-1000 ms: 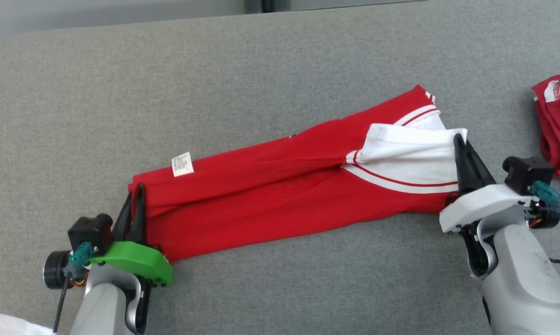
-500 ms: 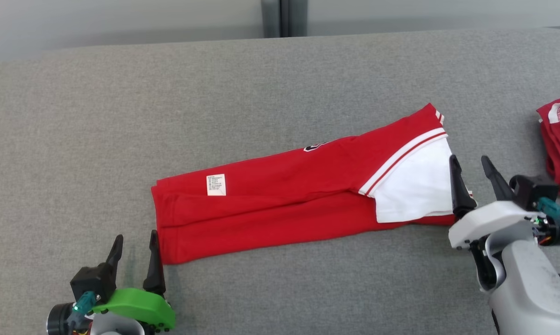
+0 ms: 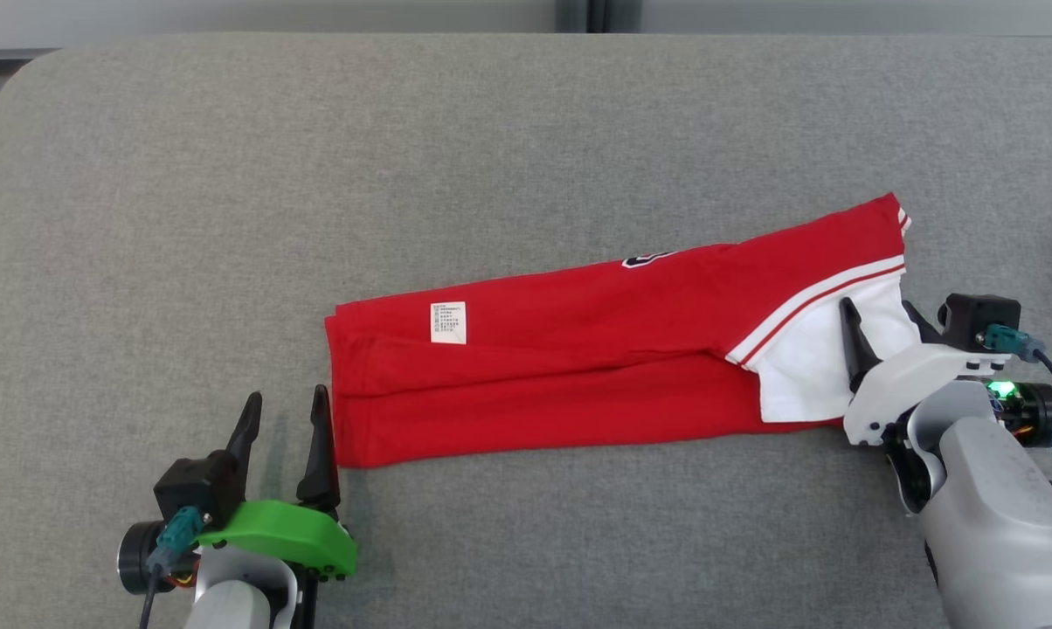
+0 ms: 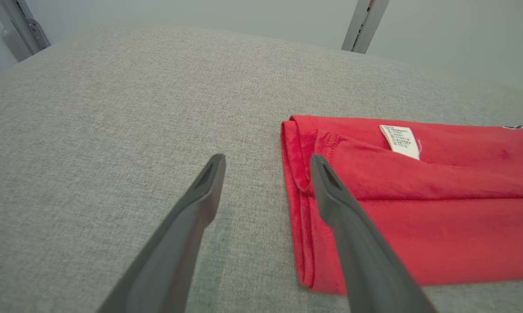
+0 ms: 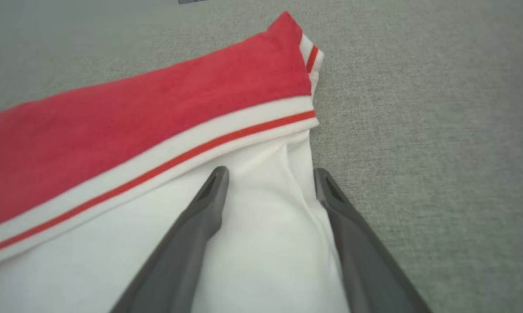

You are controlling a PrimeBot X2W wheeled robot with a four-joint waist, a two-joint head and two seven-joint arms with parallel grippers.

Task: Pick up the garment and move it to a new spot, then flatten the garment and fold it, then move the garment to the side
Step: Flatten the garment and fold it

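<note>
Bright, even, soft light. In the head view the left gripper (image 3: pixel 286 393) casts a faint shadow toward 3 o'clock on the grey counter (image 3: pixel 491 131). The wrist views curve at their edges; the right wrist view shows the red garment (image 5: pixel 135 117) slightly blurred.

txt: none legible | care label (image 3: pixel 448 322) on garment (image 3: pixel 578 384) | print too small 2 read

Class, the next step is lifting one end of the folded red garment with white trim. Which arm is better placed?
Probably right: the open right gripper straddles the red garment's white end, while the open left gripper sits beside its red end, mostly over grey fabric surface.
</note>
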